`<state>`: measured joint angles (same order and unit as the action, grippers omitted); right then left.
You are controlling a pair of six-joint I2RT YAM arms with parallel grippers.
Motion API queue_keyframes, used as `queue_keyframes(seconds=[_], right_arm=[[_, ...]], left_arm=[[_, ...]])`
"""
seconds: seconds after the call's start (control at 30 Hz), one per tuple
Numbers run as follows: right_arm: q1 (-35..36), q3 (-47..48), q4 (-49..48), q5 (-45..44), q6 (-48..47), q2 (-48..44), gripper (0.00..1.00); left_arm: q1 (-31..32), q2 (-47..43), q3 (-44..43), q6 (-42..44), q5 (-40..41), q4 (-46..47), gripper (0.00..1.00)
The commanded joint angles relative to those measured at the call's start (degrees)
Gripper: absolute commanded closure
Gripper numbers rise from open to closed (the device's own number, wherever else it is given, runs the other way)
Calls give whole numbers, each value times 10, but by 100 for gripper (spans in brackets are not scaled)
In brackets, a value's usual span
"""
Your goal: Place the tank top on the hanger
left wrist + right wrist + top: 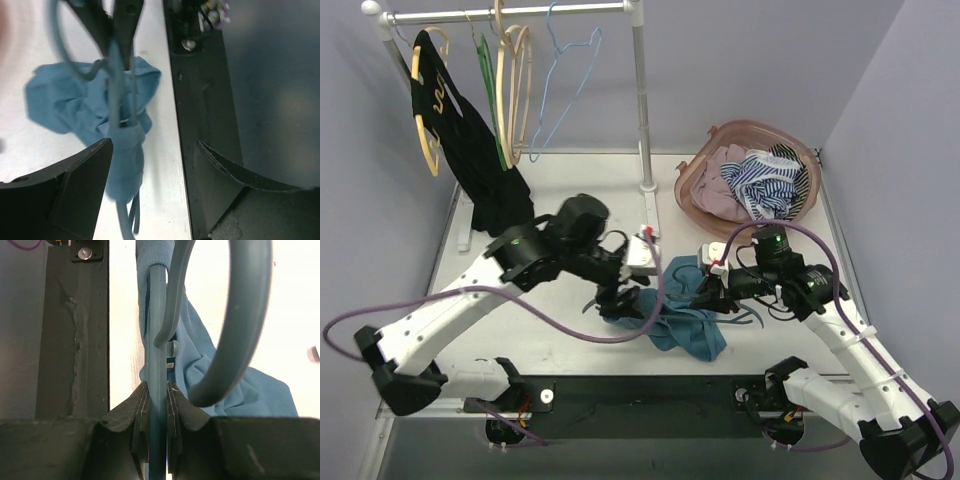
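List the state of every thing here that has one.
left gripper, open
right gripper, shut on the hanger
hanger, clamped by its bar
tank top, crumpled on the table, part draped over the hanger
black garment, hung on the rail
basket, holding loose clothes

you see a teal-blue tank top (690, 330) and grey-teal hanger (245, 315); beyond the tank top, a pink basket (688, 195) holds navy-and-white striped cloth (772, 178).
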<state>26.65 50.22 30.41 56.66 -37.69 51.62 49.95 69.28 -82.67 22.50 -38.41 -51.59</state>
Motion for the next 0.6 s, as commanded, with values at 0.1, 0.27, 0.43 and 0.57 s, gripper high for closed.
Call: queue_keyframes(seconds=[0.1, 0.27, 0.43, 0.57], right_arm=[[0, -1, 3, 19, -42, -20, 100], [0, -13, 5, 21, -45, -34, 100], [-5, -22, 7, 20, -40, -47, 100], [-13, -31, 6, 27, -33, -57, 100]], left_arm=[[107, 104, -32, 68, 111, -53, 26], [121, 110, -10, 66, 210, -22, 30], [125, 48, 35, 19, 212, 80, 26], [117, -18, 89, -16, 197, 162, 25]])
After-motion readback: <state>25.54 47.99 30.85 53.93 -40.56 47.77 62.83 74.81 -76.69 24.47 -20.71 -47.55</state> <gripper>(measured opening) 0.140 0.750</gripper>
